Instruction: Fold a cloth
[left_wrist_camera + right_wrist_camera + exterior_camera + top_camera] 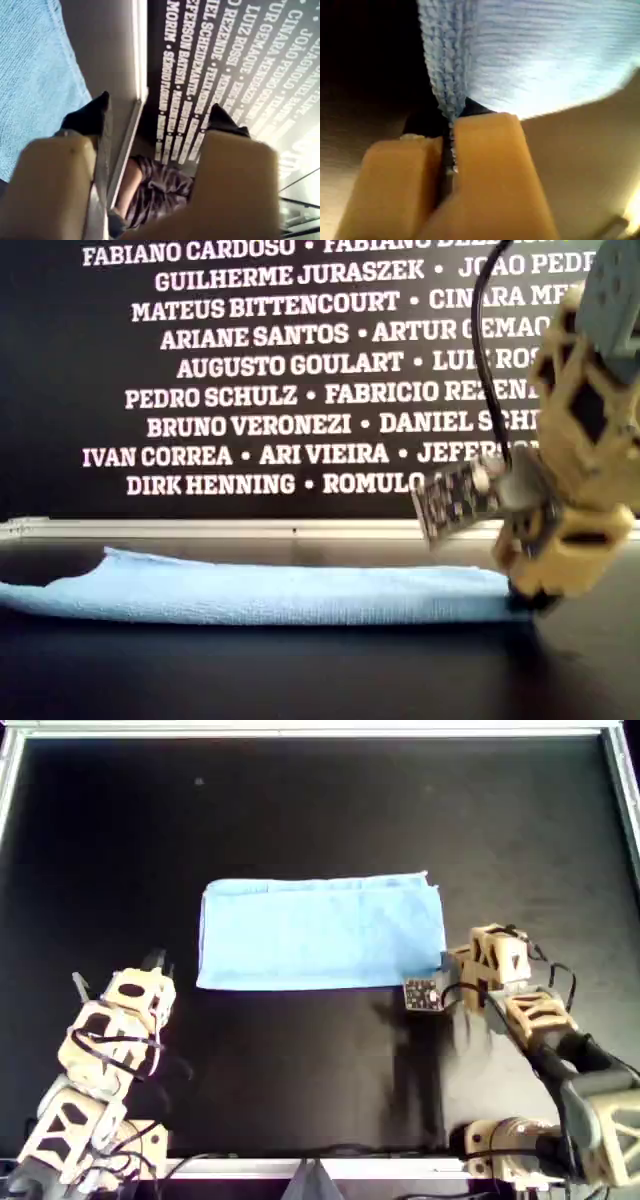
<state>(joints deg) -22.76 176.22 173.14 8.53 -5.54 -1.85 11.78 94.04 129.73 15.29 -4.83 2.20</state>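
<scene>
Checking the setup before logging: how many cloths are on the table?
1. The cloth lies folded mid-table in the overhead view, its corner pinched by my second end effector. None seem hidden.

The cloth (320, 932) lies flat on the table (320, 810), folded into a wide band across the middle of the overhead frame, with bare surface above and below it. My second gripper (449, 963) sits at the band's lower right corner, touching it, its arm running off toward the lower right of the frame. My first gripper (155, 960) stands in the lower left, near the band's lower left corner but apart from it. In the exterior view the wall of printed names (300, 370) fills the upper frame behind the cloth.
</scene>
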